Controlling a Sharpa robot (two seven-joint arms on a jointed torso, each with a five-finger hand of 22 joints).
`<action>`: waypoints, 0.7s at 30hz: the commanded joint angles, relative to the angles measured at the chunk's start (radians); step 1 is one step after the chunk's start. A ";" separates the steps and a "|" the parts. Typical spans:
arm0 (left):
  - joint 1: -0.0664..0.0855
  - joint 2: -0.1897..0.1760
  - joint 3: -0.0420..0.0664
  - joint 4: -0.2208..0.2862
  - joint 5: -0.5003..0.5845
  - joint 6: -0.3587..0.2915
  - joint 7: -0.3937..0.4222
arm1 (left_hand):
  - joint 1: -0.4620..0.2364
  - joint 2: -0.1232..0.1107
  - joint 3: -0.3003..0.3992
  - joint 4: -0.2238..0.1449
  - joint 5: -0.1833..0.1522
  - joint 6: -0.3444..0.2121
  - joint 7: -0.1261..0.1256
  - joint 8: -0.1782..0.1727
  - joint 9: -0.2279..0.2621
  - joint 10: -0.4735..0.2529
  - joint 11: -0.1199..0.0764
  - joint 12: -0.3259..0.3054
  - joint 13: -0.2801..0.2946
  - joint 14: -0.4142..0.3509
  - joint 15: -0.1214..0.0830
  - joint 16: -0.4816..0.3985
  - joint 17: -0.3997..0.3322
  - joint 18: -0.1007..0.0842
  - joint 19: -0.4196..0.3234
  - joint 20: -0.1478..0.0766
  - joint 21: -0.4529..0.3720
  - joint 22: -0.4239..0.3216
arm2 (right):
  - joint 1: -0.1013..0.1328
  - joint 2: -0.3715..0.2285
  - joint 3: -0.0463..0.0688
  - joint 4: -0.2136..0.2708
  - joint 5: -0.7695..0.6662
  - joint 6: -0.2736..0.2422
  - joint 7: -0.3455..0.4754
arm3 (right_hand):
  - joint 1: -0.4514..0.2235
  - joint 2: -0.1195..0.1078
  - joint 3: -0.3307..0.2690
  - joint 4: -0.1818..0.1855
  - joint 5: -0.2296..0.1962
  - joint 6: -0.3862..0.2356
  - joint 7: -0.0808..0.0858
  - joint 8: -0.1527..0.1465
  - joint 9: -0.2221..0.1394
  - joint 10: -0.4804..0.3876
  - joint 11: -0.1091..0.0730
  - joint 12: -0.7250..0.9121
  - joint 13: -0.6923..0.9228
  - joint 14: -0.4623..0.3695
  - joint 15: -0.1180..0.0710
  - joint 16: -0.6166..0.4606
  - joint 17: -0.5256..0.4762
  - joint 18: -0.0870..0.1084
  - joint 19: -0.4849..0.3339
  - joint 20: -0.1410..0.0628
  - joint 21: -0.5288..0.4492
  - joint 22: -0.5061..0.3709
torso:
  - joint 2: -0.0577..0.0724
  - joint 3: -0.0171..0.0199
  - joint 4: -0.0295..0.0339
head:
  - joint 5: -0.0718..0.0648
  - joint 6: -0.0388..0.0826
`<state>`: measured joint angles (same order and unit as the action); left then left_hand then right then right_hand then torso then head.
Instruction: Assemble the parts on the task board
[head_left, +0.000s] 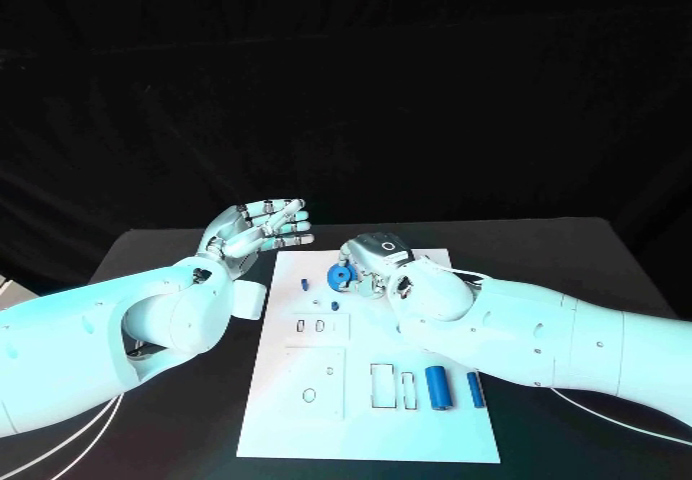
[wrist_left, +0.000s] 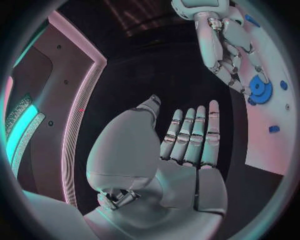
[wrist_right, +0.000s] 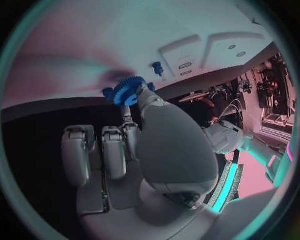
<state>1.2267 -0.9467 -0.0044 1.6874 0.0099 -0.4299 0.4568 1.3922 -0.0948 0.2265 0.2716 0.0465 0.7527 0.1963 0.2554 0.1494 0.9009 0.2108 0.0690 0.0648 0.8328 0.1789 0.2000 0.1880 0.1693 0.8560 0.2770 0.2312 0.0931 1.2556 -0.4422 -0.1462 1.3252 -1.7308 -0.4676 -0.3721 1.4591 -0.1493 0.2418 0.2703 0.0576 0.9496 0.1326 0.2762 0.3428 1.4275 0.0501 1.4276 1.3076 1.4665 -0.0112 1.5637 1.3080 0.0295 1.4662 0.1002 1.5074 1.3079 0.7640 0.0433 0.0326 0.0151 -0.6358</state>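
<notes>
**Gear at the far end of the board, in our right hand**

We see the black table (head_left: 577, 250) carrying the white task board (head_left: 361, 420), which runs from near to far down the middle. Our left hand (head_left: 264, 228) hovers off the board's far left corner, palm sideways, fingers straight and apart, with nothing in it; the left wrist view shows the same flat, spread fingers (wrist_left: 194, 135). Our right hand (head_left: 378, 262) sits over the far end of the board, fingers bent down around the blue gear (head_left: 340, 275). In the right wrist view a fingertip touches the gear (wrist_right: 128, 91), which is above the board's surface, held in the hand's grip. Near the board's near right, two blue cylinders (head_left: 437, 387) lie side by side, just beside a pair of rectangular slots (head_left: 382, 386). A small blue peg (head_left: 304, 284) stands just left of the gear, and another small blue piece (head_left: 333, 304) lies just nearer.
</notes>
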 joint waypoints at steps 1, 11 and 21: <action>0.002 0.004 0.001 0.000 0.002 0.019 0.006 | 0.002 0.010 0.006 0.002 0.004 0.005 0.058 -0.004 0.001 0.003 0.004 -0.004 0.000 -0.003 0.002 -0.004 0.002 0.013 0.009 0.001 0.001 -0.002 | -0.004 0.012 0.000 -0.019 -0.023 0.007 0.006 | -0.001 0.002 0.006 0.002 0.003 -0.003 0.000 0.006 0.001 0.002 0.003 -0.003 0.088 0.101 -0.006 0.002 0.247 -0.010 0.056 -0.009 -0.003 0.196 | -0.001 0.0001 0.0015 | 0.001 -0.002; 0.002 0.007 0.001 -0.003 0.002 0.021 0.005 | 0.002 0.010 0.006 0.002 0.004 0.005 0.058 -0.004 0.001 0.003 0.004 -0.004 0.000 -0.003 0.002 -0.004 0.002 0.013 0.009 0.001 0.001 -0.002 | -0.008 0.044 0.000 -0.071 -0.027 0.004 0.010 | 0.000 0.001 0.009 0.001 0.003 -0.005 0.002 0.004 0.000 -0.003 0.003 -0.008 0.083 0.101 -0.005 0.001 0.247 -0.009 0.055 -0.009 -0.004 0.194 | -0.001 0.0006 -0.0005 | 0.002 0.004; 0.002 0.012 0.001 -0.006 0.002 0.024 0.002 | 0.003 0.012 0.007 0.002 0.004 0.003 0.058 -0.006 0.000 0.002 0.004 -0.005 -0.001 -0.004 0.002 -0.006 0.002 0.012 0.009 0.001 0.000 -0.003 | -0.008 0.064 0.001 -0.098 -0.045 -0.008 0.009 | -0.001 -0.003 0.012 0.000 0.003 -0.010 0.004 0.001 -0.001 -0.004 0.005 -0.010 0.082 0.101 -0.004 0.002 0.248 -0.009 0.055 -0.008 -0.004 0.195 | 0.000 0.0017 -0.0007 | 0.004 0.005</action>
<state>1.2269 -0.9385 -0.0043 1.6812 0.0102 -0.4264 0.4548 1.3964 -0.0906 0.2284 0.2735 0.0465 0.7527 0.1963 0.2554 0.1494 0.9009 0.2108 0.0690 0.0648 0.8328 0.1789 0.2000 0.1891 0.1693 0.8560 0.2771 0.2312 0.0914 1.2483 -0.3807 -0.1458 1.2303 -1.7514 -0.4702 -0.3692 1.4565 -0.1521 0.2472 0.2703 0.0554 0.9463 0.1354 0.2784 0.3407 1.4274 0.0501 1.4231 1.3075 1.4665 -0.0111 1.5637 1.3077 0.0296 1.4662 0.1002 1.5074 1.3076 0.7634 0.0445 0.0320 0.0195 -0.6318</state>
